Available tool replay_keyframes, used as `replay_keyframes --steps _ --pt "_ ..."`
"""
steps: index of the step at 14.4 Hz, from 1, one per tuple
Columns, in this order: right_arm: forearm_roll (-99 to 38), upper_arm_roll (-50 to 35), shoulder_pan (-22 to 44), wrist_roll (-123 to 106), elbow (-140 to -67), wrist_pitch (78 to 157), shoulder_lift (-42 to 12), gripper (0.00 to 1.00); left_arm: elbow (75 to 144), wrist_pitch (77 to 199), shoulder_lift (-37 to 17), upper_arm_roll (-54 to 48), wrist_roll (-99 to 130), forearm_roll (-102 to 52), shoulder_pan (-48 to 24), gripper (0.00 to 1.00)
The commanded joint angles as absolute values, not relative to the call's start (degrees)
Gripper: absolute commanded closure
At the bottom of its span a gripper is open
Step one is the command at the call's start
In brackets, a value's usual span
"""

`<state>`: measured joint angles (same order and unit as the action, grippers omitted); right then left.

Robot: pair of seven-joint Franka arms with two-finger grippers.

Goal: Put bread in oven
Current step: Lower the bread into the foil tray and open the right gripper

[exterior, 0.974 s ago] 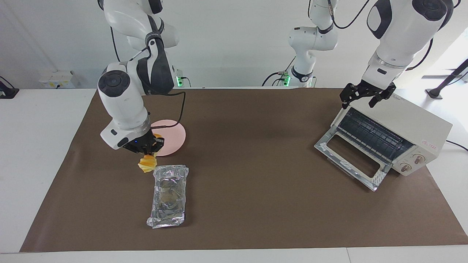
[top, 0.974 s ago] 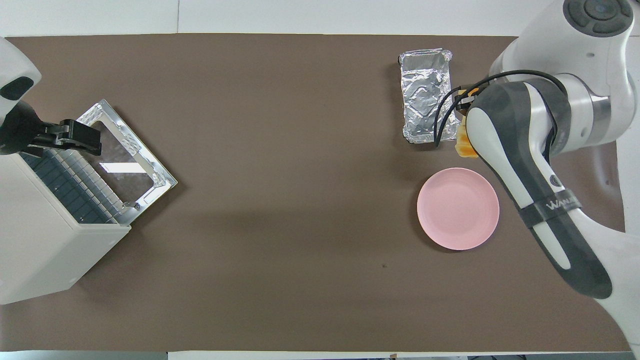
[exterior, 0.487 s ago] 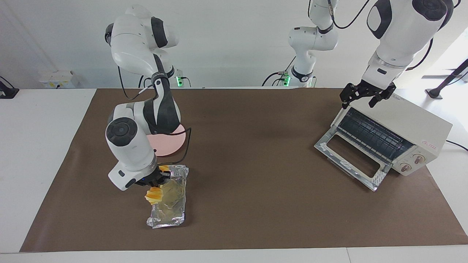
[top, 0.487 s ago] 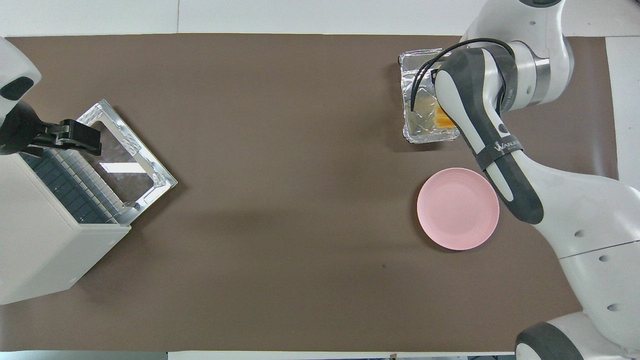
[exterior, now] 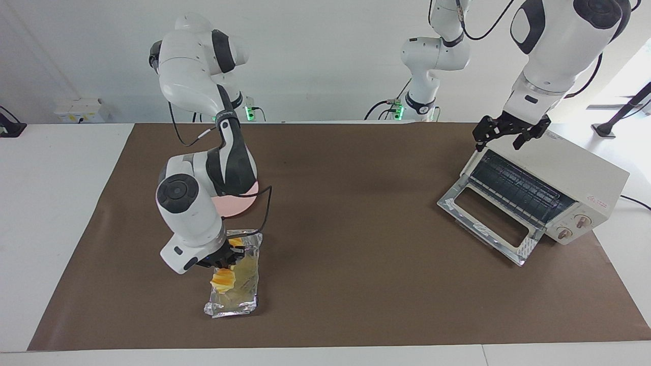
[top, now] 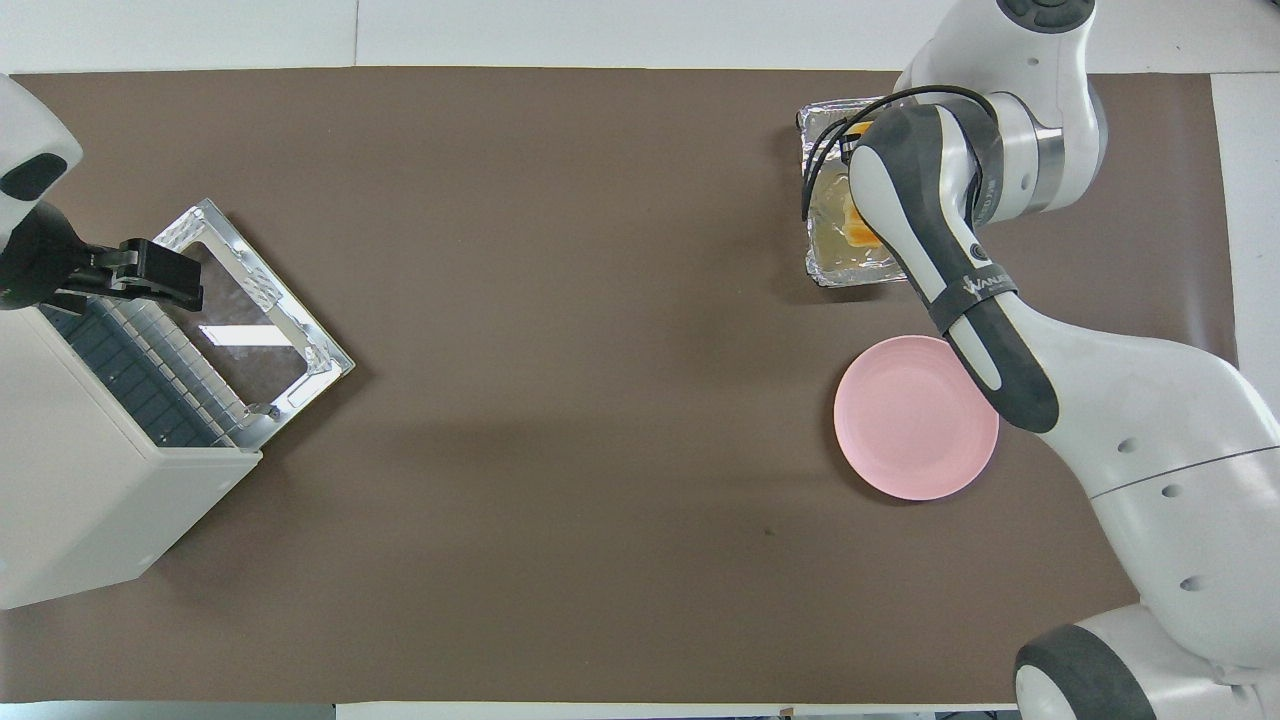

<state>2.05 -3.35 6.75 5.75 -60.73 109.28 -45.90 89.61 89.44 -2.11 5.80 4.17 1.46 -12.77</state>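
The bread (exterior: 223,278), a yellow-orange ridged roll, hangs from my right gripper (exterior: 222,265), which is shut on its upper end. It is low over the crinkled foil tray (exterior: 238,301), and I cannot tell whether it touches the foil. In the overhead view the right arm hides most of the bread (top: 858,233) and part of the foil tray (top: 832,268). The cream oven (exterior: 577,168) stands at the left arm's end of the table with its glass door (exterior: 487,223) dropped open and its rack showing. My left gripper (exterior: 499,144) waits open over the oven's top front edge.
A round pink plate (exterior: 239,204) lies nearer to the robots than the foil tray, partly covered by the right arm. Brown paper (exterior: 356,203) covers the table between tray and oven (top: 80,500). A third robot stands at the wall.
My right gripper has carried the bread from beside the pink plate, away from the robots, to over the foil tray and lower. The left arm has not moved.
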Motion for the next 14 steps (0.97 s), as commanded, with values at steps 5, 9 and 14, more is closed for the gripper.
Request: replay_keyframes --steps 5,9,14 --pt "0.09 -3.96 6.68 1.93 -63.26 115.30 -46.15 1.00 90.44 88.95 -1.23 5.71 4.13 0.62 -12.39 0.00" --pt "0.44 -3.96 7.65 2.29 -66.88 117.60 -45.09 0.78 90.44 88.95 -1.23 5.71 4.13 0.70 -12.39 0.00" --pt "0.79 -3.69 7.03 1.93 -67.24 114.53 -43.77 0.00 90.44 88.95 -1.14 5.71 4.13 0.62 -12.39 0.00"
